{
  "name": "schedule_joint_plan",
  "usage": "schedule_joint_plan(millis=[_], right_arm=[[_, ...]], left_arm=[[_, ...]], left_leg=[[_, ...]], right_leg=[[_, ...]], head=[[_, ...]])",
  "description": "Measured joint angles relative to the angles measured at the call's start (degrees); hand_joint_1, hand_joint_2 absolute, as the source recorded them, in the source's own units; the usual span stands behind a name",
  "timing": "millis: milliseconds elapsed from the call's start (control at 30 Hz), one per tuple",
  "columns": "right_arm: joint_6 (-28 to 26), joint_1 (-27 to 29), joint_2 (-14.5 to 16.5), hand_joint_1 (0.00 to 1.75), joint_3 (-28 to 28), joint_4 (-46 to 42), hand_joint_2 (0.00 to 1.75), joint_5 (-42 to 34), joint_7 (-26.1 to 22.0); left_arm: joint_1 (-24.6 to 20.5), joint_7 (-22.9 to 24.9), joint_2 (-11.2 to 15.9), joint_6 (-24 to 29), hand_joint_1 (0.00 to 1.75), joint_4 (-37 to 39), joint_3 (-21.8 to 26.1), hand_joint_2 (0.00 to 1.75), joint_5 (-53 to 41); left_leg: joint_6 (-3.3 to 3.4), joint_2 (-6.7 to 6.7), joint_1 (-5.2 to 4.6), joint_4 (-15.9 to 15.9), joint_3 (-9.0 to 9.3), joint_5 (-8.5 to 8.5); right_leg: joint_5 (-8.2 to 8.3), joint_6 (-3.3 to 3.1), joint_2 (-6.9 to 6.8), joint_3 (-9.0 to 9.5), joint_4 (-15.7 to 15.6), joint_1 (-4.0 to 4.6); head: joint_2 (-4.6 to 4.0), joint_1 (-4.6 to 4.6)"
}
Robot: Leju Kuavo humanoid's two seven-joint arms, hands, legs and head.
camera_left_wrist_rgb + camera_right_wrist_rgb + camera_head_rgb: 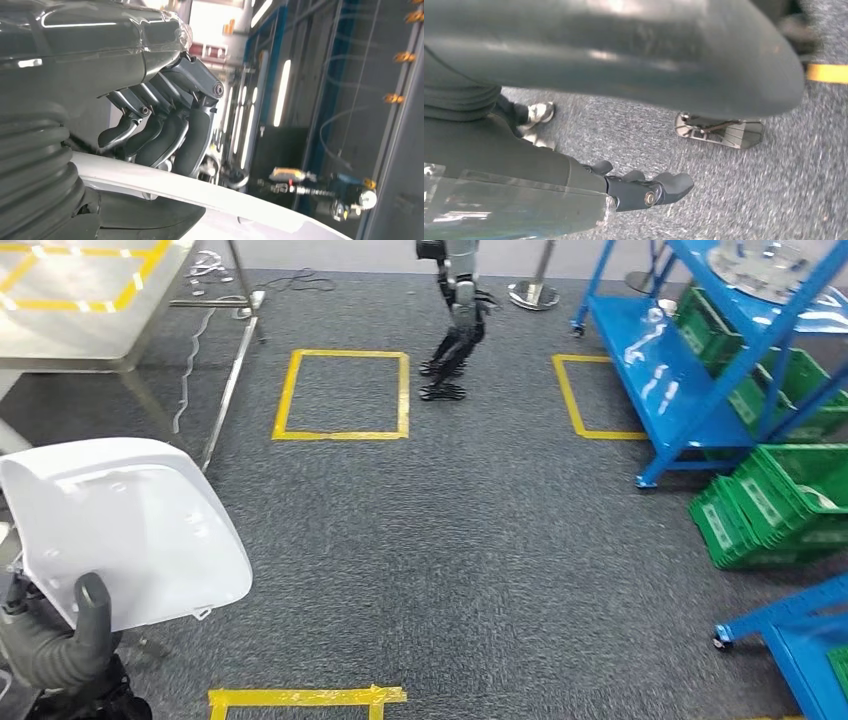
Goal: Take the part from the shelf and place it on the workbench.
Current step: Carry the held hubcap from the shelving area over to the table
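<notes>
Head view showed the white plastic part (120,525) low at the left, above the grey carpet (480,540), grasped by the left robot hand (65,645) with its thumb over the near edge. The right robot hand (644,189) hung over the carpet, fingers curled, grasping nothing. The steel bench (90,310) stood far left, the blue shelf (670,370) with green crates (790,510) right.

White part (120,525) in left robot hand (60,650) above grey carpet (480,540), blue shelf (680,370) right
</notes>
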Motion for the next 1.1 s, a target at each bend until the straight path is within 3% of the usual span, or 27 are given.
schedule_joint_plan(millis=[33,67,100,167,200,233,300,333,367,433,467,500,533,567,600,667,733,767,833,900,1000,1033,1067,1100], right_arm=[[0.03,0.08,0.02,0.0,0.0,0.0,0.0,-0.01,0.01],[0.04,0.11,0.02,0.0,0.0,0.01,0.0,-0.01,0.01],[0.04,0.06,-0.01,0.0,0.0,0.01,0.0,-0.01,0.01],[0.04,-0.15,-0.12,0.0,0.0,0.02,0.0,0.0,0.02],[0.04,-0.27,-0.2,0.0,0.0,0.02,0.0,0.0,0.01],[0.05,-0.39,-0.29,0.0,0.0,0.02,0.0,0.0,0.0],[0.13,-0.54,-0.35,0.0,0.0,0.0,0.0,0.03,-0.05],[0.21,-0.65,-0.26,0.0,0.0,-0.02,0.0,0.1,-0.07],[0.31,-0.73,-0.15,0.0,-0.01,-0.03,0.0,0.21,-0.08],[0.49,-0.83,0.02,0.0,-0.02,-0.04,0.0,0.44,-0.04],[0.57,-0.74,0.03,0.0,-0.02,-0.04,0.0,0.49,0.01],[0.64,-0.59,0.06,0.0,-0.02,-0.03,0.0,0.51,0.05],[0.71,-0.42,0.11,0.0,-0.02,-0.03,0.0,0.52,0.11],[0.74,-0.3,0.17,0.0,-0.01,-0.03,0.0,0.52,0.14],[0.75,-0.27,0.26,0.0,-0.01,-0.04,0.0,0.53,0.15],[0.75,-0.34,0.33,0.0,-0.01,-0.04,0.0,0.54,0.16],[0.75,-0.43,0.25,0.0,-0.02,-0.03,0.0,0.55,0.16],[0.75,-0.44,0.19,0.0,-0.02,-0.03,0.0,0.55,0.16],[0.78,-0.41,0.22,0.0,-0.01,-0.03,0.0,0.56,0.19],[0.84,-0.33,0.3,0.0,0.0,-0.03,0.0,0.57,0.31],[0.92,-0.1,0.42,0.0,0.0,-0.03,0.0,0.55,0.89],[0.93,0.04,0.43,0.0,0.0,-0.03,0.0,0.53,1.09],[0.94,0.15,0.43,0.0,0.0,-0.03,0.0,0.51,1.26],[0.97,0.18,0.43,0.0,0.0,-0.03,0.0,0.5,1.39]], left_arm=[[0.01,0.0,0.0,0.0,1.75,0.01,0.0,1.75,0.0],[0.03,0.0,0.0,0.0,1.75,0.02,0.0,1.75,0.0],[0.03,0.0,0.0,0.0,1.75,0.02,0.0,1.75,0.0],[0.0,0.01,0.0,0.0,1.75,0.02,0.0,1.75,-0.01],[0.0,0.02,-0.01,0.02,1.75,0.02,0.0,1.75,-0.01],[-0.01,0.05,-0.02,0.07,1.75,0.01,-0.01,1.75,-0.03],[0.02,0.14,-0.03,0.21,1.75,-0.01,-0.01,1.75,-0.05],[0.05,0.2,-0.03,0.32,1.75,-0.02,-0.01,1.75,-0.07],[0.04,0.27,0.0,0.45,1.75,-0.02,0.01,1.75,-0.07],[0.01,0.46,0.05,0.75,1.75,-0.02,0.04,1.75,-0.07],[-0.03,0.53,0.07,0.86,1.75,-0.01,0.06,1.75,-0.07],[-0.02,0.57,0.07,0.92,1.75,0.0,0.07,1.75,-0.07],[0.01,0.59,0.07,0.96,1.75,0.02,0.07,1.75,-0.07],[0.02,0.6,0.07,0.98,1.75,0.03,0.07,1.75,-0.07],[0.04,0.6,0.07,1.0,1.75,0.04,0.07,1.75,-0.07],[-0.02,0.62,0.07,1.03,1.75,0.05,0.07,1.75,-0.09],[-0.1,0.66,0.07,1.05,1.75,0.06,0.08,1.75,-0.11],[-0.14,0.67,0.07,1.1,1.75,0.07,0.09,1.75,-0.13],[-0.12,0.68,0.07,1.19,1.75,0.08,0.11,1.75,-0.21],[-0.22,0.71,0.07,1.36,1.75,0.04,0.13,1.75,-0.43],[-0.3,0.99,0.07,2.21,1.75,0.01,0.13,1.75,-0.66],[-0.28,1.16,0.07,2.54,1.75,0.04,0.13,1.75,-0.67],[-0.28,1.31,0.07,2.78,1.75,0.1,0.13,1.75,-0.66],[-0.31,1.46,0.07,2.92,1.75,0.2,0.13,1.75,-0.64]], left_leg=[[0.1,-0.88,-0.16,0.0,-0.04,0.09],[0.16,-1.78,-0.3,0.0,-0.03,0.2],[0.17,-2.62,-0.38,0.0,0.01,0.3],[-0.02,-4.17,-0.42,0.06,0.01,0.53],[-0.2,-4.83,-0.45,0.09,-0.08,0.64],[-0.42,-5.46,-0.46,0.11,-0.22,0.75],[-1.0,-6.59,-0.49,-0.01,-0.61,1.05],[-1.14,-5.93,-0.52,0.27,-0.89,0.89],[-1.3,-4.28,-0.57,1.39,-1.55,0.0],[-1.62,-0.18,-0.49,7.66,-4.51,-4.03],[-1.99,0.84,-0.28,12.37,-6.73,-6.51],[-2.36,1.01,-0.01,16.58,-8.69,-8.26],[-2.72,1.0,0.26,19.19,-9.88,-8.94],[-3.04,1.03,0.49,19.1,-9.76,-8.27],[-3.36,1.4,0.69,16.31,-8.24,-6.53],[-4.09,4.18,1.02,7.16,-3.2,-2.64],[-3.78,6.41,1.03,1.58,-0.1,-1.12],[-3.32,6.42,0.87,0.94,0.16,-1.22],[-2.15,4.93,0.65,0.89,0.17,-1.17],[-1.41,3.51,0.62,0.59,0.29,-0.86],[-0.63,1.21,0.25,0.2,0.13,-0.34],[-0.49,0.32,0.02,0.17,0.07,-0.23],[-0.38,-0.56,-0.19,0.17,0.05,-0.14],[-0.32,-1.44,-0.35,0.17,0.06,-0.03]], right_leg=[[0.01,-0.3,0.12,-0.93,1.8,0.1],[1.25,-0.71,0.28,-0.74,1.07,0.26],[3.45,-1.2,0.64,0.6,-2.13,0.5],[8.01,-2.37,2.69,4.61,-11.45,1.22],[9.36,-2.8,3.6,6.07,-14.98,1.51],[9.95,-3.08,4.19,6.84,-16.96,1.7],[10.33,-3.29,3.49,7.03,-17.7,1.74],[10.69,-3.36,2.87,7.1,-17.96,1.64],[11.09,-3.49,2.29,7.13,-18.23,1.53],[11.59,-3.61,1.19,6.99,-18.61,1.31],[11.6,-3.66,0.67,6.84,-18.6,1.26],[11.57,-3.61,0.08,6.75,-18.58,1.19],[11.51,-3.52,-0.53,6.7,-18.55,1.09],[11.41,-3.35,-1.08,6.71,-18.51,0.94],[11.26,-3.08,-1.55,6.82,-18.44,0.73],[10.67,-2.23,-2.2,7.17,-18.03,0.49],[10.05,-1.49,-2.7,7.5,-17.63,0.52],[9.85,-1.3,-3.04,7.69,-17.6,0.54],[9.46,-1.12,-3.63,8.05,-17.65,0.26],[6.99,-0.8,-2.29,6.84,-14.65,0.04],[0.78,-0.79,-0.17,0.82,-1.78,0.14],[-0.01,-1.09,-0.04,-0.78,1.44,0.25],[0.44,-1.51,0.07,-1.37,2.39,0.44],[2.1,-2.03,0.31,-0.77,0.67,0.77]], head=[[-0.01,0.2],[-0.01,0.38],[-0.02,0.55],[-0.01,0.95],[-0.01,1.15],[-0.01,1.27],[-0.01,1.32],[-0.01,1.27],[0.0,1.17],[0.0,0.69],[0.0,0.35],[0.0,0.01],[0.0,-0.27],[-0.01,-0.52],[-0.01,-0.75],[-0.01,-1.34],[-0.01,-1.65],[0.0,-1.57],[0.0,-1.08],[0.0,-0.93],[-0.01,-0.1],[-0.01,0.2],[-0.01,0.45],[-0.01,0.64]])
